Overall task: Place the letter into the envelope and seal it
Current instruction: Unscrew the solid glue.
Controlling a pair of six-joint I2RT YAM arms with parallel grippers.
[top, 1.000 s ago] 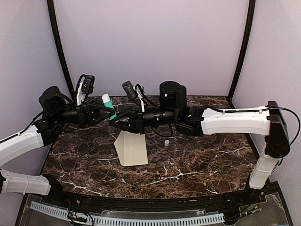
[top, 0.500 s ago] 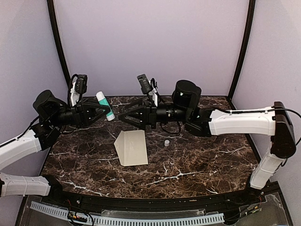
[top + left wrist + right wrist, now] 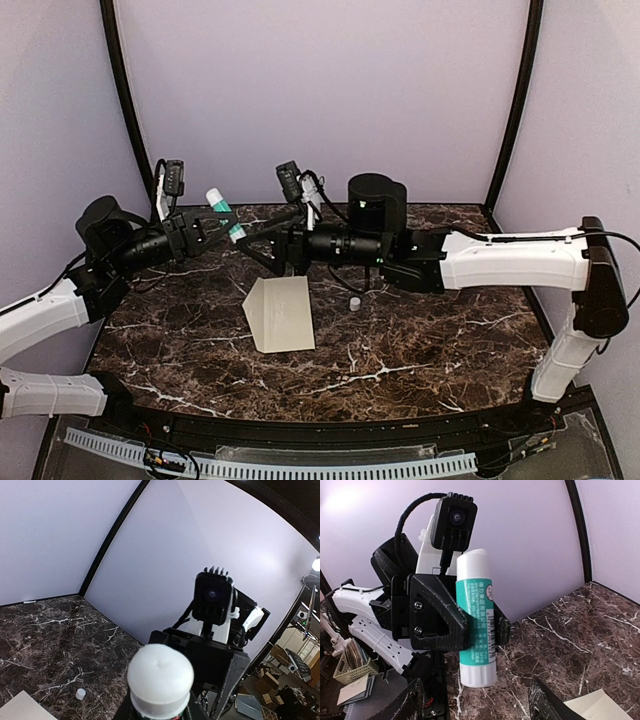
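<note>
Envelope (image 3: 283, 315) lies flat on the dark marble surface (image 3: 420, 350), near its middle, under neither arm. No separate letter sheet is visible, so I cannot tell whether it is already inside. A small white cap-like piece (image 3: 354, 302) stands just right of the envelope, apart from it.

Above the far part of the surface, the left pincer (image 3: 220, 222) pinches a glue stick (image 3: 476, 625) around its teal label, with both white ends left free. The right pincer (image 3: 258, 243) faces it, fingers spread wide, lined up with the stick but touching nothing.

Judgement: this is the gluing stage, a handover or twist of the stick between the arms.

To do it well:
- Centre the free lower end between the right fingers before closing.
- Grip clear of the left fingers.
- Have the left pincer hold firm until the right one is seated.
- Avoid side load, since the smooth tube could slip or tilt.
</note>
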